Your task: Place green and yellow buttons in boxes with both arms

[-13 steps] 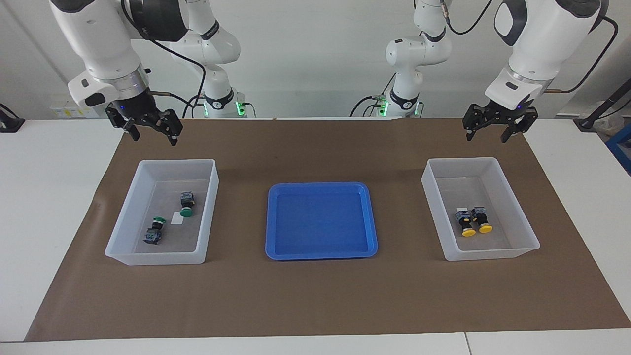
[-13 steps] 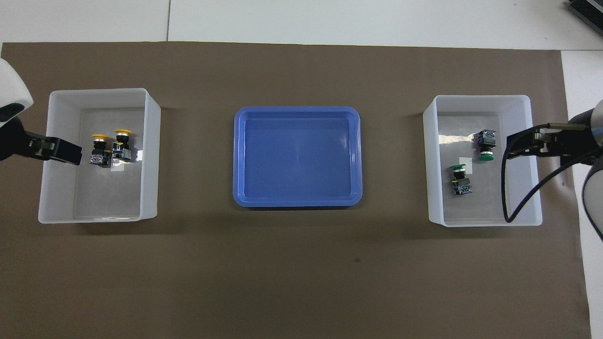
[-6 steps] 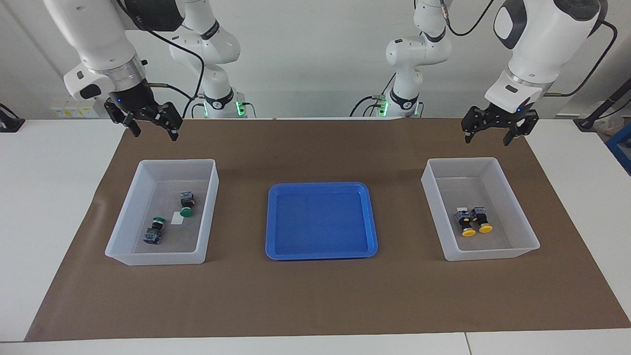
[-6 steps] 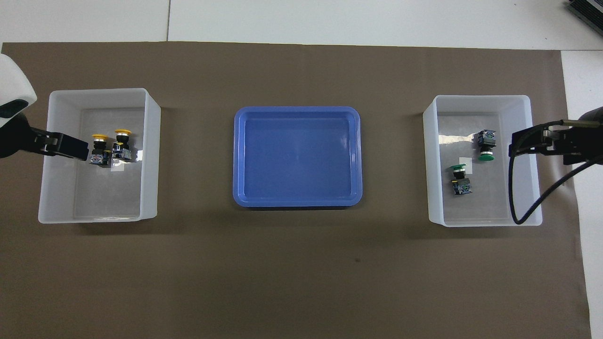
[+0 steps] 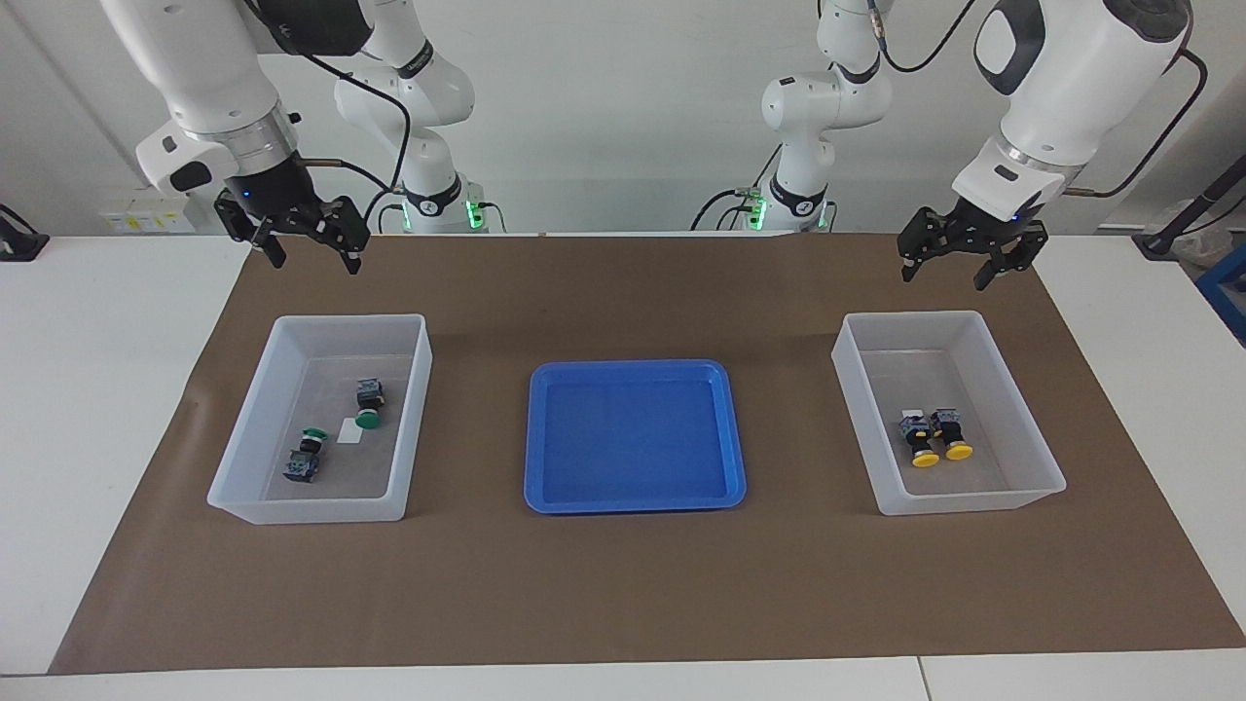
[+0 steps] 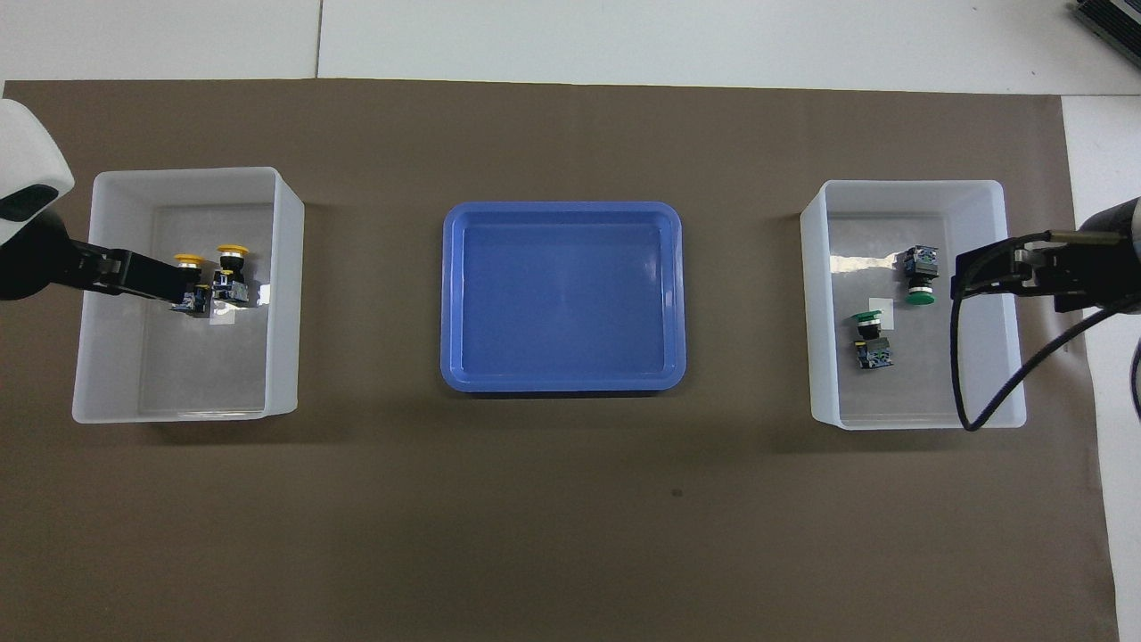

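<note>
Both grippers have barely moved: left gripper (image 5: 949, 265) and right gripper (image 5: 310, 250) hang released, empty, above the brown mat (image 5: 623, 584); blue tray (image 5: 633, 506) sits between the boxes (image 5: 311, 506).

- Mat (image 5: 623, 584): plain brown, on a white worktop (image 5: 97, 389).
- Tray (image 5: 635, 371): solid blue.
- Two boxes (image 5: 255, 506) (image 5: 973, 501): translucent white.
- Two buttons (image 5: 367, 419) (image 5: 313, 433) with green caps, two (image 5: 925, 459) (image 5: 959, 451) with yellow; bodies black and grey.
- Arms (image 5: 209, 78) (image 5: 1066, 88): white, black grippers (image 5: 310, 248) (image 5: 946, 265).

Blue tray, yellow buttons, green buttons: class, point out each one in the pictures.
blue tray (image 5: 633, 369), facing view, on its rim.
yellow buttons (image 5: 926, 459), facing view, on one yellow cap.
green buttons (image 5: 366, 420), facing view, on one green cap.
</note>
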